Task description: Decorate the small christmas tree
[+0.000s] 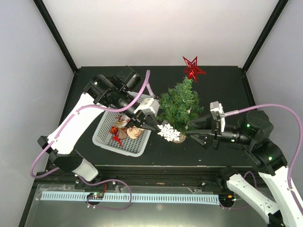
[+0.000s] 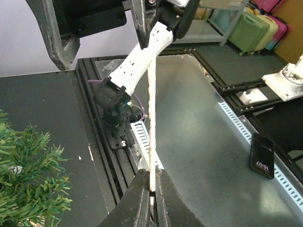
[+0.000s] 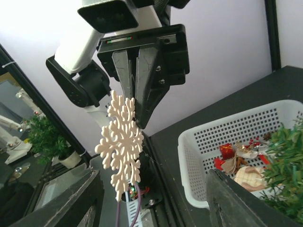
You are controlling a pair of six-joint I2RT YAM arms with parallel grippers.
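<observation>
The small christmas tree (image 1: 180,105) stands mid-table on its round tan base, with a red star (image 1: 193,68) at its tip. My left gripper (image 1: 158,126) is shut on the edge of a white snowflake ornament (image 1: 168,132), holding it just in front of the tree's base. The left wrist view shows the snowflake (image 2: 151,109) edge-on between the closed fingers (image 2: 163,198). My right gripper (image 1: 193,128) is open and empty, right of the snowflake and pointing at it. In the right wrist view the snowflake (image 3: 120,142) hangs between and beyond my wide-apart fingers (image 3: 241,203).
A white mesh basket (image 1: 106,137) left of the tree holds red, gold and tan ornaments (image 1: 124,130). It also shows in the right wrist view, the basket (image 3: 199,142) beside tree branches (image 3: 284,161). The black table edge and a metal rail (image 1: 128,196) run along the front.
</observation>
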